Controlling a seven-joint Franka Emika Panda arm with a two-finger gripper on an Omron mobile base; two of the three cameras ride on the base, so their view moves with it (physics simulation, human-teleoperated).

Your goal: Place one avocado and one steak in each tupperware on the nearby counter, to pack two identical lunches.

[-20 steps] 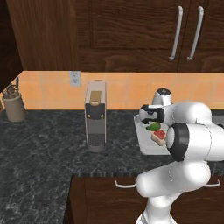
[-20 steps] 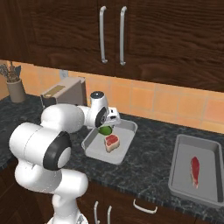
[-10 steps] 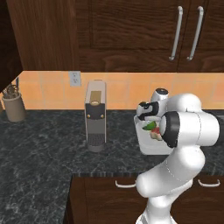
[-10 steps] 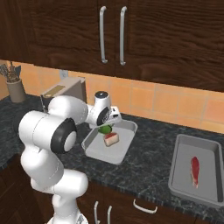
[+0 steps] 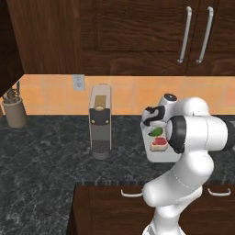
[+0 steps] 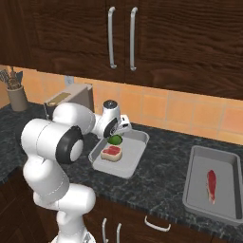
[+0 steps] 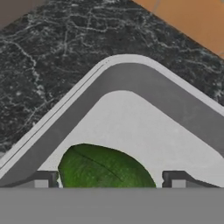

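Lying on the floor of the nearer tupperware (image 6: 134, 158), the avocado (image 6: 114, 139) sits at the steak's (image 6: 111, 153) one o'clock. The gripper (image 7: 109, 180) straddles it, jaws wide, not gripping. At three o'clock along the counter (image 6: 163, 180), a second tupperware (image 6: 197, 190) holds another steak (image 6: 211, 185).

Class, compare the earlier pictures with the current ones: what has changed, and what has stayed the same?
The gripper has opened wider over the avocado, now lying in the near tupperware beside a steak; the arm's elbow swung up. The far tupperware with its steak and the coffee machine stayed put.
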